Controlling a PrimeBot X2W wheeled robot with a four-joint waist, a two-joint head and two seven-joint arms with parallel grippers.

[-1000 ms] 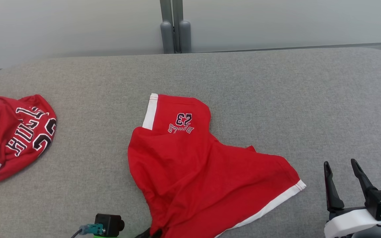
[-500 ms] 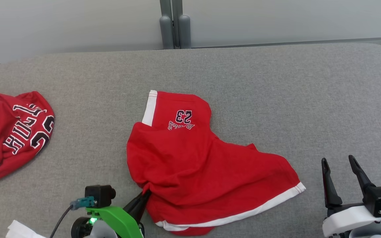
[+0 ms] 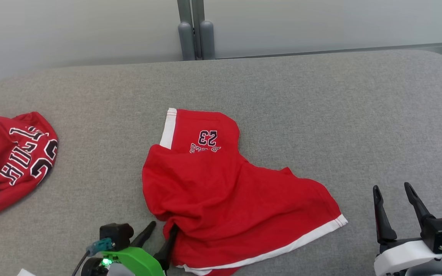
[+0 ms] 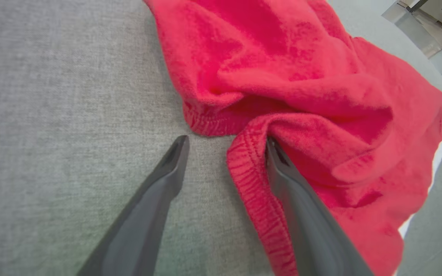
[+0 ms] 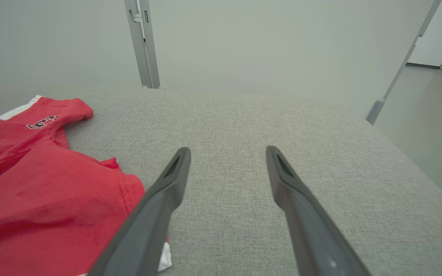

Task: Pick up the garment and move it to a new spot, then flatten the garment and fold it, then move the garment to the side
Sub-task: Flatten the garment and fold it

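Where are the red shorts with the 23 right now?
In the head view, the red shorts lie at the middle of the grey table, their near-left corner at the left gripper, with the red jersey far to their left.

Bright, even, diffuse lighting from overhead. Soft, shallow shadows in the folds of the red garment (image 3: 225, 191) and along its near edge on the grey table (image 3: 320, 115). Sharp across the head view. Wide-angle bending in both wrist views, strongest toward the corners. Slightly soft on the dark fingers (image 4: 155, 199) close to the lens. Faint green cast low in the left wrist view; red there saturated, almost glowing.
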